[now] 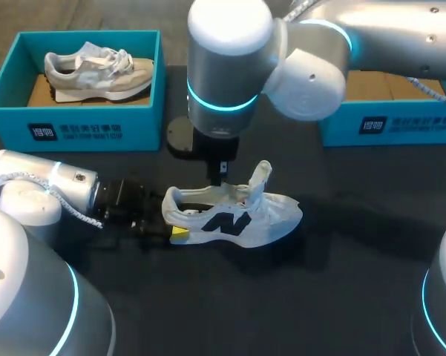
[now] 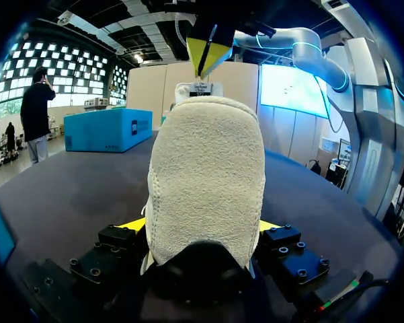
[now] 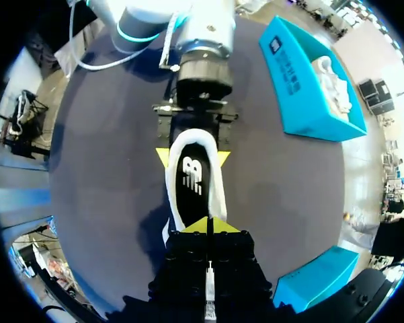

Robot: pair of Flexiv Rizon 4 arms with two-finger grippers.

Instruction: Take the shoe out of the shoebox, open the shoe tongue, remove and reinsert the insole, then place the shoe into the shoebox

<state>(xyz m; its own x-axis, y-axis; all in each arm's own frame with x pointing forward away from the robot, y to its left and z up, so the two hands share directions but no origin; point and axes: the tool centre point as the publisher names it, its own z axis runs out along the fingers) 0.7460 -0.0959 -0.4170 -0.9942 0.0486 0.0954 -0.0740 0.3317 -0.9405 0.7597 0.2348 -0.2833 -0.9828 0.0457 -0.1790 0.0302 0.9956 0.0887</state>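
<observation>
Dark desk [image 1: 341,282] is carrying two blue shoeboxes: left shoebox [image 1: 74,130] holding a grey shoe [image 1: 96,74], right shoebox [image 1: 401,130] partly hidden. White shoe [image 1: 234,219] is lying mid-desk, tongue [image 1: 261,174] standing up. Left gripper [image 2: 200,225] is clamping its heel from both sides. Right gripper [image 3: 207,225] is hanging over the shoe opening, tips pressed together, gripping nothing visible.

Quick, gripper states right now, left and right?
Left gripper: closed on the white shoe at its heel.
Right gripper: closed above the shoe's opening; nothing visibly held.
</observation>
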